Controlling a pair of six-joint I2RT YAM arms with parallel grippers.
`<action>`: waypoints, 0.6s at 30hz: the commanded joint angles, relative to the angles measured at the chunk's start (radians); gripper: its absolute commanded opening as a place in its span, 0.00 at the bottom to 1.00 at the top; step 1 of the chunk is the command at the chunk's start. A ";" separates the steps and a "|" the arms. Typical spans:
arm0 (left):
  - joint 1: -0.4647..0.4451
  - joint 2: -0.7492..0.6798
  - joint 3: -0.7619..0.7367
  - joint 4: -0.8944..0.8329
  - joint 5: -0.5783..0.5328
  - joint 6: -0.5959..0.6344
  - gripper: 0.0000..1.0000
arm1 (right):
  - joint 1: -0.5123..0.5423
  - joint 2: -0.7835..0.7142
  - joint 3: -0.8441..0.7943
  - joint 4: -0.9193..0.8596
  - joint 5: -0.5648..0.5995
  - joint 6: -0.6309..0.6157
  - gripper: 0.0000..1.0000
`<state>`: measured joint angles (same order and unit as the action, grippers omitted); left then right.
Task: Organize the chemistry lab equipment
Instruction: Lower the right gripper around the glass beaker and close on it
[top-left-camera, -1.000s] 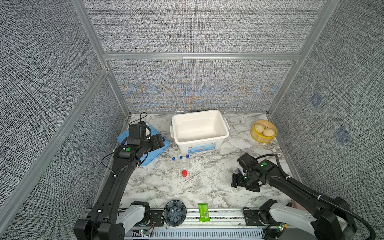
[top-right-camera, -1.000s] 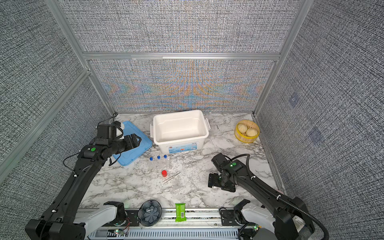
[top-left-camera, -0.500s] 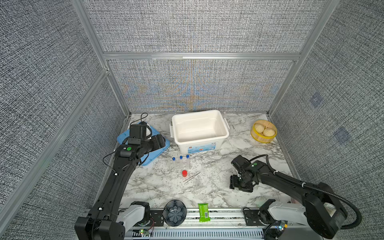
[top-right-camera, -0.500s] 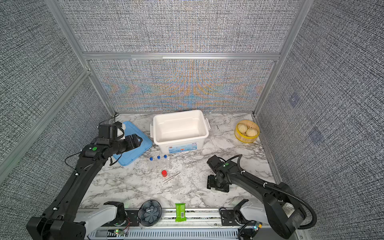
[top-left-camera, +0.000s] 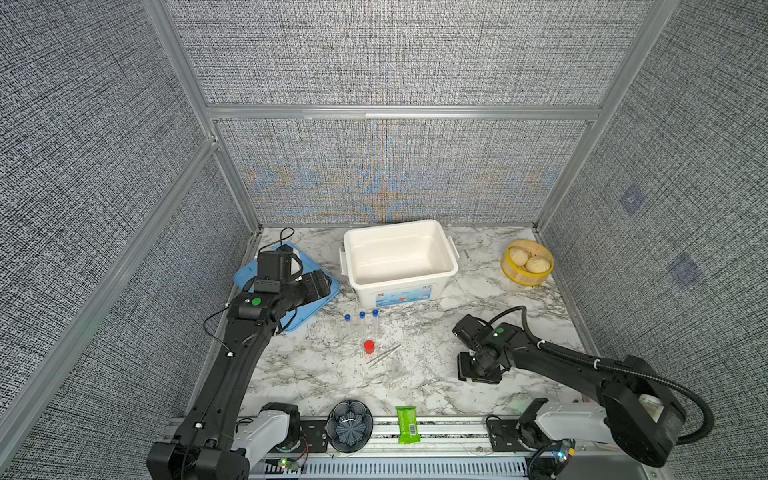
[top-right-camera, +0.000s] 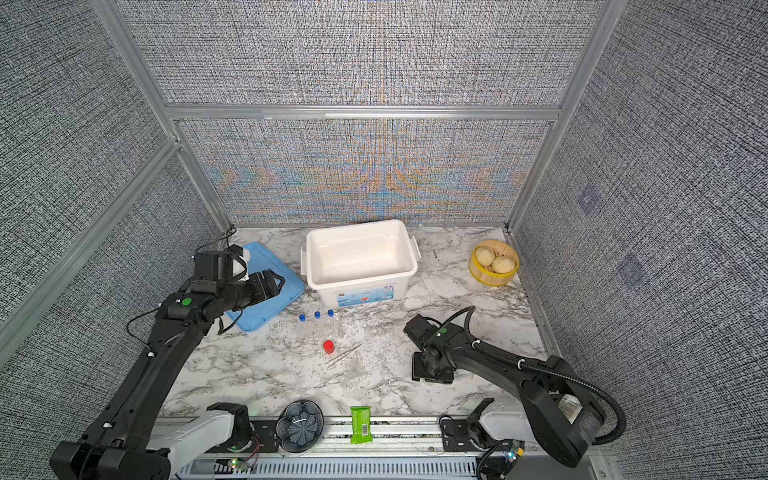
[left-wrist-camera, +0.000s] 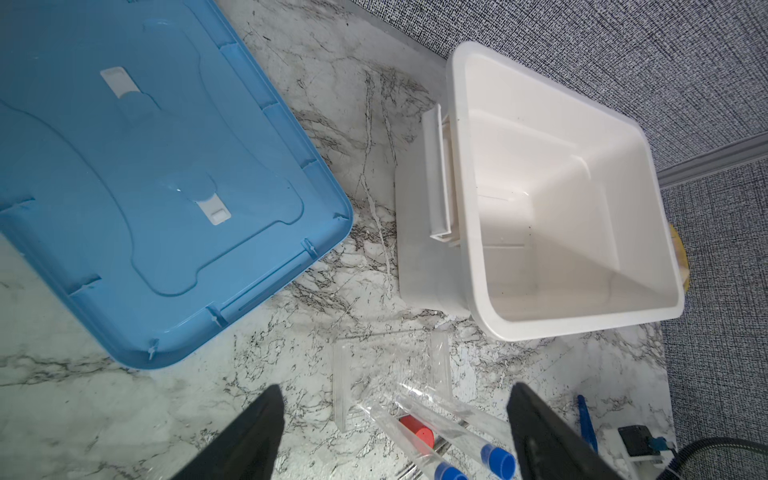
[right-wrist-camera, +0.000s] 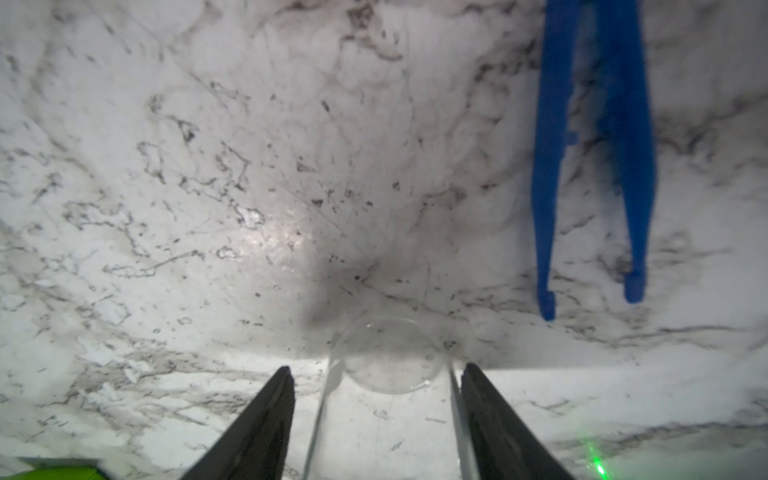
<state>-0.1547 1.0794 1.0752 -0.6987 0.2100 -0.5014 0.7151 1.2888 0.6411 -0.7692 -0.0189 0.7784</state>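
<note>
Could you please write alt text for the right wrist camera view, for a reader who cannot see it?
Two black fingers of the right gripper straddle a small clear glass piece on the marble table, not yet clamped on it. Dark blue tweezers lie on the marble close by, apart from the glass.

Three clear blue-capped tubes (top-left-camera: 362, 322) sit side by side, near the little red-capped vial (top-left-camera: 368, 346) and thin silver tweezers (top-left-camera: 384, 354).

We see the glass piece (right-wrist-camera: 390, 376) sitting inside the jaws of the right gripper (right-wrist-camera: 376, 370), with the tweezers (right-wrist-camera: 546, 187) beside it on the table (right-wrist-camera: 208, 166). Ahead of the left gripper (left-wrist-camera: 395, 388): tubes (left-wrist-camera: 436, 419) and vial (left-wrist-camera: 417, 432) nearest, bin (left-wrist-camera: 457, 166) beyond, lid (left-wrist-camera: 145, 166) alongside.
</note>
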 joint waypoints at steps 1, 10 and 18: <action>0.001 -0.014 -0.001 -0.008 -0.001 0.003 0.86 | 0.009 0.012 -0.004 0.005 0.032 0.022 0.60; 0.001 -0.049 -0.023 -0.010 -0.010 -0.005 0.85 | 0.032 0.054 -0.010 0.032 0.091 0.004 0.55; 0.001 -0.064 -0.033 -0.010 -0.017 -0.010 0.85 | 0.035 0.065 -0.011 0.054 0.103 -0.019 0.51</action>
<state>-0.1547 1.0199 1.0451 -0.7113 0.2047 -0.5060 0.7475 1.3472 0.6395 -0.7383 0.0532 0.7731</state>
